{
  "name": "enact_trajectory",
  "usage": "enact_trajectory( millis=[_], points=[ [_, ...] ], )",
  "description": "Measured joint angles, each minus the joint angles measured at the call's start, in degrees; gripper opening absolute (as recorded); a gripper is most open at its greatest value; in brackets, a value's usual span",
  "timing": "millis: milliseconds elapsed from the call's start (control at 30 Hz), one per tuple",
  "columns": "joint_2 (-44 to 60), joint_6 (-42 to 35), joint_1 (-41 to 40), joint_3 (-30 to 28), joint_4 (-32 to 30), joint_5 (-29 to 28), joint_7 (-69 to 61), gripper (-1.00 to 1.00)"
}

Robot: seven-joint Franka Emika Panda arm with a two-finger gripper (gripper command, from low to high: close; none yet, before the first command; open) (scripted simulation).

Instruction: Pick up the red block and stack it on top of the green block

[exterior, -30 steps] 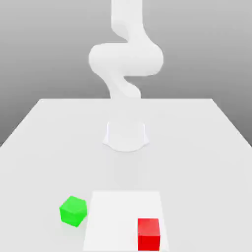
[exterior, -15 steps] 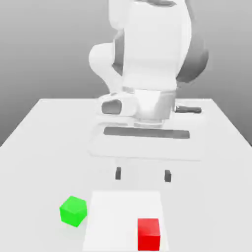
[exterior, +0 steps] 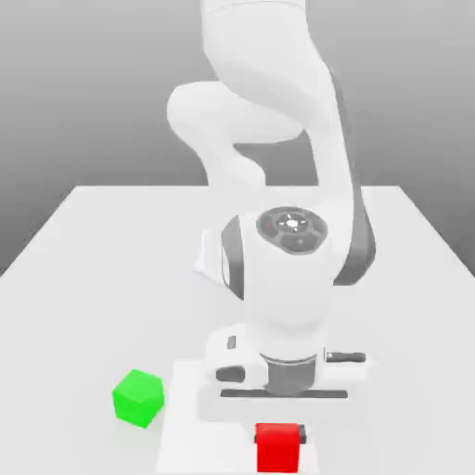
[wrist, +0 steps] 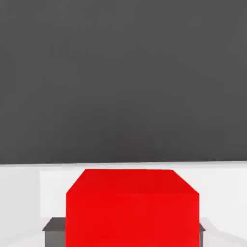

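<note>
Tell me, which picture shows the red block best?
The hand view does. The red block is big and close there, showing its top and front face, with dark fingers beside it. In the exterior view the red block looks small, and the arm's hand covers its top.
</note>
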Motion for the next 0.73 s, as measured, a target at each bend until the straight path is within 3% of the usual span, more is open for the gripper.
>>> enact_trajectory(
  millis=[200,400,500,600,633,733],
  points=[
    [-9.50,-7.71,-1.70,1.66,-1.78,3.04,-1.98,-1.00],
    [-21.39,-10.29,-14.30,-7.22,-11.03,5.83,4.74,-1.00],
    [-20.92,-7.50,-24.66,-6.67,-13.25,6.81,6.35,-1.00],
    [-15.42,-1.93,-21.05,-4.33,-13.30,6.37,6.94,-1.00],
    [-13.76,-0.32,-20.92,-4.25,-13.25,6.22,7.07,1.00],
    [-13.76,-0.31,-20.93,-4.25,-13.25,6.22,7.07,1.00]
  ],
)
